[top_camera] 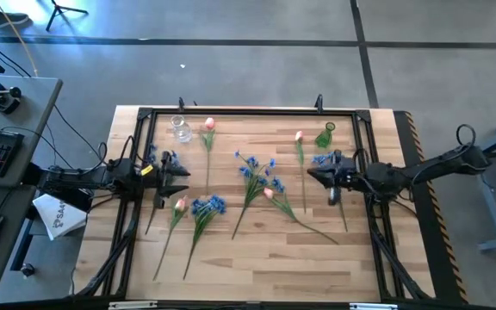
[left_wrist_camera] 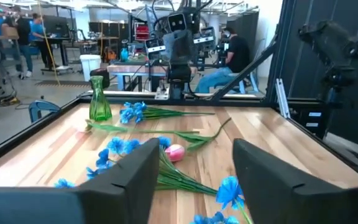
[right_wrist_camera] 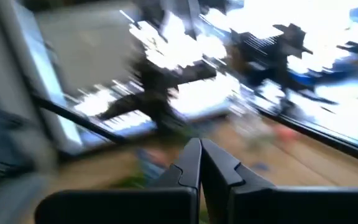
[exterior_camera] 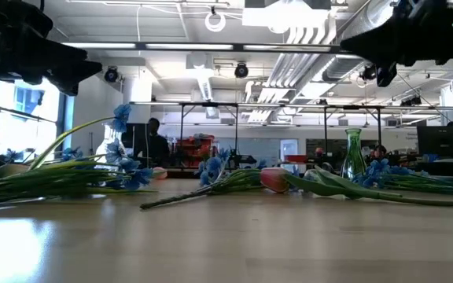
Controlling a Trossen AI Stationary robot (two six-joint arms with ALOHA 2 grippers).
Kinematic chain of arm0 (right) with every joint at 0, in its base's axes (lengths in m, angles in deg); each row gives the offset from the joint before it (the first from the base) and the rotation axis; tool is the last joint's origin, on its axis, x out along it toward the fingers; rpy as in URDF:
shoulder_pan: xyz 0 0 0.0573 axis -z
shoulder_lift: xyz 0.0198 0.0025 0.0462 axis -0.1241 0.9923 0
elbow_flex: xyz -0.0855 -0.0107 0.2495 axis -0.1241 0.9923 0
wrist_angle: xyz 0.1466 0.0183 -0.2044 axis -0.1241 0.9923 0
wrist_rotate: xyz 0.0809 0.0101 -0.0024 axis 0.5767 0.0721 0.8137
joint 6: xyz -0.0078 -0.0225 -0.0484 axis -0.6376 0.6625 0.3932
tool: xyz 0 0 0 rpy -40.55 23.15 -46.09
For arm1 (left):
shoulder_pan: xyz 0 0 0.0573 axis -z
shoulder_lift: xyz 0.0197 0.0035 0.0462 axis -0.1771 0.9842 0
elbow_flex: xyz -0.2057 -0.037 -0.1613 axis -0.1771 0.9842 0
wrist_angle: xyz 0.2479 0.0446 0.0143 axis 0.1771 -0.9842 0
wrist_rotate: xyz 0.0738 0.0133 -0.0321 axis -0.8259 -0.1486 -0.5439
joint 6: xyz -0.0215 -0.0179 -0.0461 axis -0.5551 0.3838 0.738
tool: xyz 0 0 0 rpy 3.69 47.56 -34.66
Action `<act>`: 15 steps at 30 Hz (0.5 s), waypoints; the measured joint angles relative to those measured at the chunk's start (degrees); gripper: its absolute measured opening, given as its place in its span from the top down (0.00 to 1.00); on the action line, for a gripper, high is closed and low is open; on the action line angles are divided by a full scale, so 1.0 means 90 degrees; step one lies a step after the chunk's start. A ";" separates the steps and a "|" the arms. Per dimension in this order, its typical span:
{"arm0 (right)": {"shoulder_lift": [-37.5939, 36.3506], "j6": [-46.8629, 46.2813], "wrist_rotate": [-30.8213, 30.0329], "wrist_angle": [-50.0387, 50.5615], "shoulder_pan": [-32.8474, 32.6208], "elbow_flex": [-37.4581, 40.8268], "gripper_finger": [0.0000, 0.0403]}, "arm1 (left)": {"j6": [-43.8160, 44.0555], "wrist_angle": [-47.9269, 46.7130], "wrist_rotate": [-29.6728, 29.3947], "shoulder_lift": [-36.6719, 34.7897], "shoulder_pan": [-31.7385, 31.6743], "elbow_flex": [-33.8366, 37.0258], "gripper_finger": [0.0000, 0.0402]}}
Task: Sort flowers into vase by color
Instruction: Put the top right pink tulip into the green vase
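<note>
Flowers [top_camera: 252, 176], pink tulips and blue sprays, are lying loose across the table [top_camera: 257, 258] between your two arms. You're holding the left gripper [top_camera: 169, 176] spread open over the left side. The right gripper [top_camera: 315, 176] is sitting pinched shut, nothing visible in it, near the green vase [top_camera: 325, 136]; the clear vase [top_camera: 180, 128] is standing at the far left.

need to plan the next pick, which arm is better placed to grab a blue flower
Left, probably. The left gripper is open, with blue flowers just beside it. The right gripper is shut and holds nothing visible.

four pink tulips [top_camera: 209, 124], four blue flowers [top_camera: 207, 206], two vases [top_camera: 325, 135]
</note>
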 joint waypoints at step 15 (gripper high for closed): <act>0.2687 -0.3582 -0.0490 0.6195 0.0673 -0.2966 0.76 | 0.0167 0.0099 -0.0516 0.0740 -0.0002 0.0000 0.98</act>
